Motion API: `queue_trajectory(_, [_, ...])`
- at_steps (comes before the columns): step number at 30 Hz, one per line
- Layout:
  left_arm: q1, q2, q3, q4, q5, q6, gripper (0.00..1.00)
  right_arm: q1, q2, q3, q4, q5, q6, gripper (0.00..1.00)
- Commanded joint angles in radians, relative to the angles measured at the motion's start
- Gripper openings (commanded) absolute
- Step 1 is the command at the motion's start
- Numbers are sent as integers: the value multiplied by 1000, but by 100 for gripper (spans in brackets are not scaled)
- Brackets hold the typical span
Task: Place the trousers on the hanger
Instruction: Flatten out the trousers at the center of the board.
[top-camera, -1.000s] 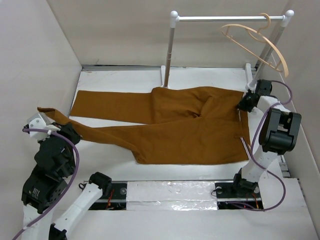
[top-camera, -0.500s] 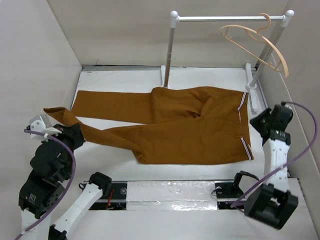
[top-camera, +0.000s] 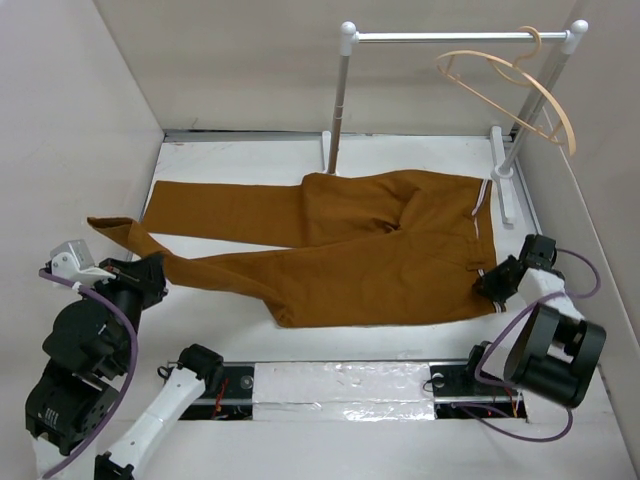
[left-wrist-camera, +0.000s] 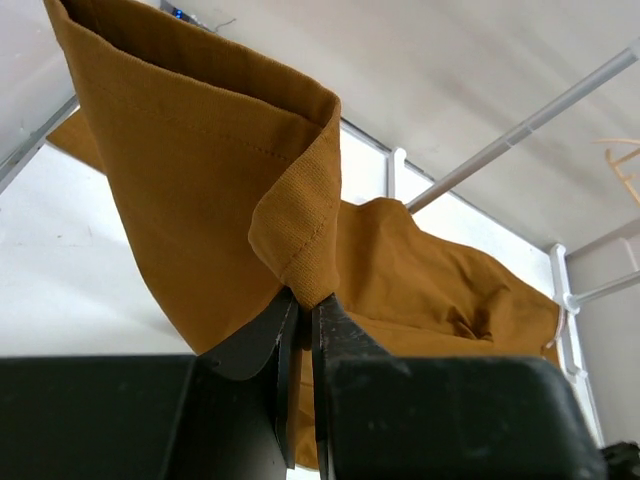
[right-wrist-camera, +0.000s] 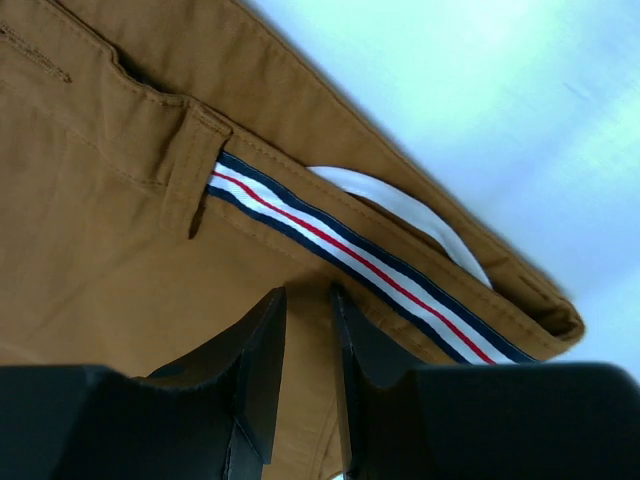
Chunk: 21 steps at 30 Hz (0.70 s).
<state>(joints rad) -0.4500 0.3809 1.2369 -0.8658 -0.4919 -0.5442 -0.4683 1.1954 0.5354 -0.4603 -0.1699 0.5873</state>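
Note:
The rust-brown trousers (top-camera: 380, 250) lie flat across the table, waistband to the right and legs to the left. My left gripper (top-camera: 150, 272) is shut on the cuff of the near leg, which stands folded above its jaws in the left wrist view (left-wrist-camera: 200, 150). My right gripper (top-camera: 488, 285) is at the near right waistband corner. In the right wrist view its jaws (right-wrist-camera: 308, 295) stand almost closed with brown cloth (right-wrist-camera: 100, 200) between them, just below the striped inner band (right-wrist-camera: 350, 260). The pale hanger (top-camera: 510, 85) hangs tilted on the rail at the back right, apart from both grippers.
The white-and-metal rail stand (top-camera: 450, 37) stands at the back, its posts at the table's far edge. Beige walls close in on the left, back and right. A foil-covered strip (top-camera: 340, 385) runs along the front between the arm bases.
My right gripper has come down from the right of the trousers onto the near waistband corner. My left gripper has drawn the cuff slightly nearer. The hanger has swung a little.

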Motion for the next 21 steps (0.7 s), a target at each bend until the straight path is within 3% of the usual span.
queue_trajectory(1, [-3,10,45,18,15,-17,0,52,168,52,163,-63,-7,30])
queue_trajectory(6, [-3,15,18,2,32,-40,0,109,383,230,195,-83,-46,24])
queue_trajectory(9, [-3,21,4,-7,44,-57,0,119,412,324,158,-76,-72,25])
queue_trajectory(13, [-3,15,-5,-7,26,-54,0,105,192,290,108,28,-86,44])
queue_trajectory(15, [-3,4,-26,-3,30,-53,0,44,40,215,72,88,-77,59])
queue_trajectory(18, [-3,-7,-45,4,33,-60,0,-45,-74,109,61,112,-84,60])
queue_trajectory(21, [-3,-11,-42,5,18,-60,0,-151,-80,58,80,69,-110,59])
